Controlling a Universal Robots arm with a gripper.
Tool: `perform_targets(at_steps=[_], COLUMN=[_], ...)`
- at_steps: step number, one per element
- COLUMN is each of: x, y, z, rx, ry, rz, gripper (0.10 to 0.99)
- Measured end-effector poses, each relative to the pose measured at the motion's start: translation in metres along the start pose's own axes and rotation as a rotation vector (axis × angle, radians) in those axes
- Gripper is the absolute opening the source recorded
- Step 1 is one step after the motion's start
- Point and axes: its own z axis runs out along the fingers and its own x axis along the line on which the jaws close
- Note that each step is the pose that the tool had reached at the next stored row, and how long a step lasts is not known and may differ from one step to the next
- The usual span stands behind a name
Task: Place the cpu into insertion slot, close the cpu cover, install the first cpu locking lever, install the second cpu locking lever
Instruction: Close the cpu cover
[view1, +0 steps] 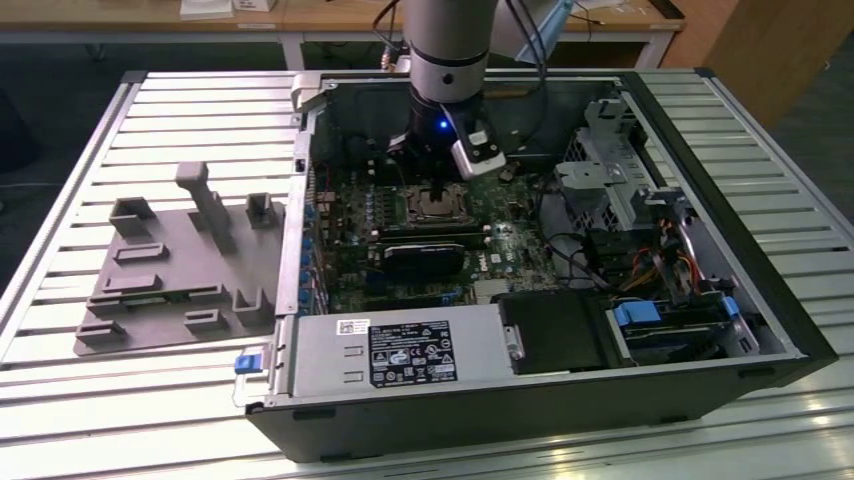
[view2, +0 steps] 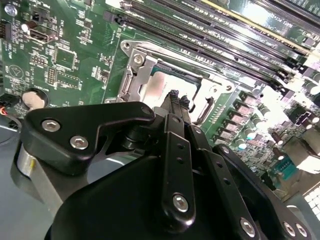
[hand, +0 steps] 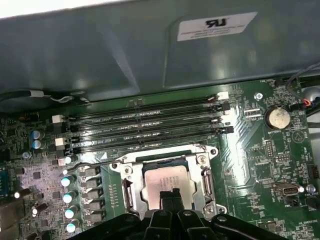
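The cpu (hand: 167, 181) lies flat in the insertion slot (hand: 118, 166) on the green board, its pale metal top showing through the window of the cpu cover (hand: 205, 180). The silvery cover frame lies down around the chip. My gripper (hand: 170, 196) hangs just above the chip, its two black fingers (view2: 173, 100) pressed together with nothing between them. A thin metal lever rod (hand: 95, 162) runs along the socket's memory-slot side. In the exterior view the arm stands over the socket (view1: 430, 205) inside the open computer case.
Long black memory slots (hand: 145, 127) run beside the socket, with a row of capacitors (hand: 67, 197) on another side. The case wall (hand: 150, 55) rises behind the board. A black card (view1: 424, 255), power supply (view1: 400, 355) and drive cage (view1: 627, 180) crowd the case. A grey fixture (view1: 174, 260) lies at the exterior view's left.
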Motion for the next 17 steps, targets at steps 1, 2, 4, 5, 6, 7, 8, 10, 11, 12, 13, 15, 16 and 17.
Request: perform_targets(at_steps=[1, 2, 4, 5, 6, 7, 8, 10, 11, 12, 13, 15, 16, 17], x=[0.0011, 0.0022, 0.0043, 0.0053, 0.0061, 0.0069, 0.0079, 0.0106, 0.0119, 0.0133, 0.0150, 0.0184, 0.0197, 0.0207], y=[-0.0002, -0.0004, -0.0009, -0.0011, -0.0013, -0.0015, -0.0018, -0.0024, -0.0027, -0.0030, -0.0033, -0.0039, -0.0042, -0.0044], z=[0.0003, 0.0006, 0.0013, 0.0019, 0.0024, 0.0029, 0.0033, 0.0041, 0.0043, 0.0045, 0.0047, 0.0051, 0.0055, 0.0062], rx=[0.000, 0.000, -0.001, -0.001, -0.001, -0.001, -0.001, -0.002, -0.002, -0.002, -0.002, -0.002, -0.002, -0.002], ry=[-0.0004, -0.0009, -0.0016, -0.0019, -0.0022, -0.0025, -0.0028, -0.0034, -0.0036, -0.0037, -0.0038, -0.0042, -0.0042, -0.0042], rz=[-0.003, -0.005, -0.011, -0.014, -0.018, -0.022, -0.025, -0.029, -0.030, -0.031, -0.032, -0.035, -0.036, -0.037], gripper=[0.106, 0.106, 0.106, 0.106, 0.106, 0.106, 0.106, 0.106, 0.106, 0.106, 0.106, 0.106, 0.106, 0.106])
